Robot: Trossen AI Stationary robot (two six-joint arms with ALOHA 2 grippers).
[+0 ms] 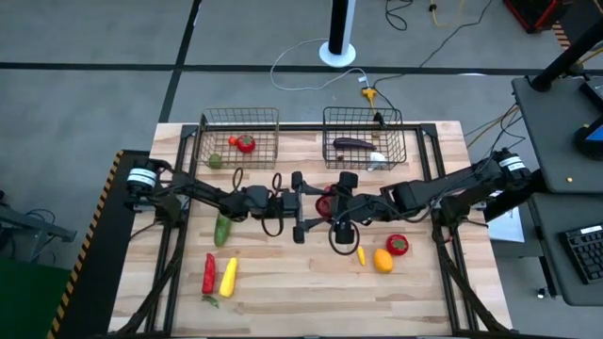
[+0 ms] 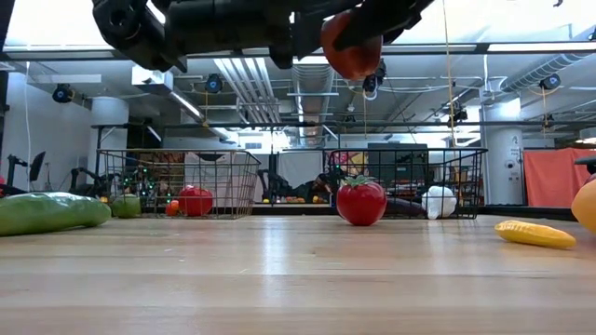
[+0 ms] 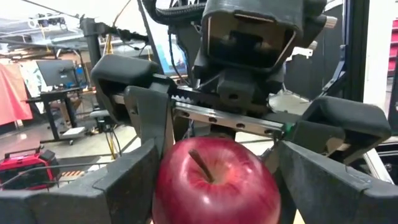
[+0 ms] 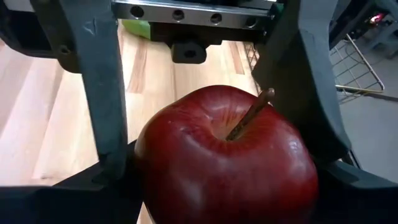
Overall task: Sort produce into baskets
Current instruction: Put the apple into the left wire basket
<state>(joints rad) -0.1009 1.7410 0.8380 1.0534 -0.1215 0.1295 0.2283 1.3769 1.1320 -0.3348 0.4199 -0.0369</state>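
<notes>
So both arms meet dead centre of the counter (image 1: 283, 301) in the high view, and the dark-red apple (image 2: 352, 46) is caught between them. The left claw (image 3: 214, 168) has its fingers clamped on the apple's sides, and the right claw (image 4: 227, 174) grips the same apple from the opposite side. I honestly can't say which one carries the weight.

Room-wise, the bare wood along the bottom centre of the high view is wide open, and so is the strip between the arms and the baskets. The counter's left and right edges are taken up by dark frame rails and the arms' bases.

The high view can't tell you height. The low view can, and there the apple hangs at the top of the frame, well clear of the wood. The wrist views add the stem, sticking up and tilted.

At the top of the high view, the left basket (image 1: 240, 113) holds a red tomato (image 1: 245, 143) and a small green round one (image 1: 215, 161). The right basket (image 1: 363, 113) has a purple eggplant (image 1: 353, 143) and a white piece (image 1: 377, 158).

Loose on the counter at lower left are a cucumber (image 1: 222, 229), a long red pepper (image 1: 208, 273) and a long yellow piece (image 1: 228, 275) just beside it. At lower right are a second tomato (image 1: 398, 245), an orange (image 1: 382, 260) touching it and a small yellow piece (image 1: 361, 254).
</notes>
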